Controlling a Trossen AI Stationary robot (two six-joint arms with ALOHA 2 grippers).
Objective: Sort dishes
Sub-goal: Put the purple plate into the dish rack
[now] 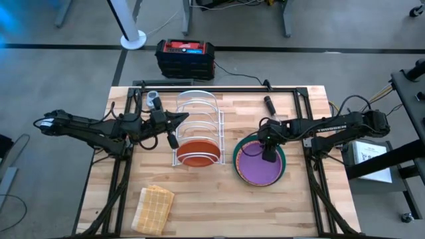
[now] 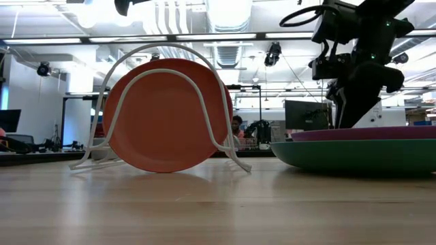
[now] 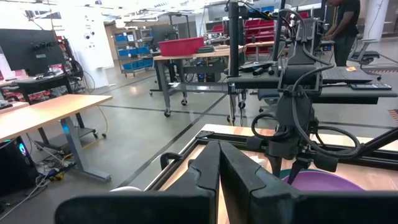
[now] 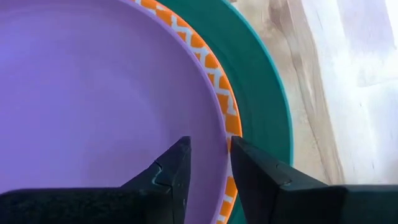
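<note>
A plain orange plate (image 1: 198,151) stands on edge in the white wire rack (image 1: 198,126); the low view shows this orange plate (image 2: 163,116) leaning against a hoop. A purple plate (image 1: 259,167) lies on an orange-patterned plate (image 4: 214,68), which lies on a larger teal plate (image 4: 261,81). My right gripper (image 4: 210,163) points steeply down at the purple plate's far rim and is open, with one finger inside the rim and one outside. My left gripper (image 3: 219,171) is shut and empty, held level above the rack's left side. My right gripper stands astride the purple plate's rim (image 4: 222,146) from above, one finger (image 4: 177,165) over the plate's inside, the other (image 4: 245,168) over the patterned plate. I cannot tell whether either finger touches the rim. The plate lies flat on the stack.
A tan woven cloth (image 1: 154,207) lies at the near left of the table. A small grey cylinder (image 1: 154,99) and a black stick-like item (image 1: 269,104) sit near the far edge. A black and red box (image 1: 184,58) stands on the floor beyond the table.
</note>
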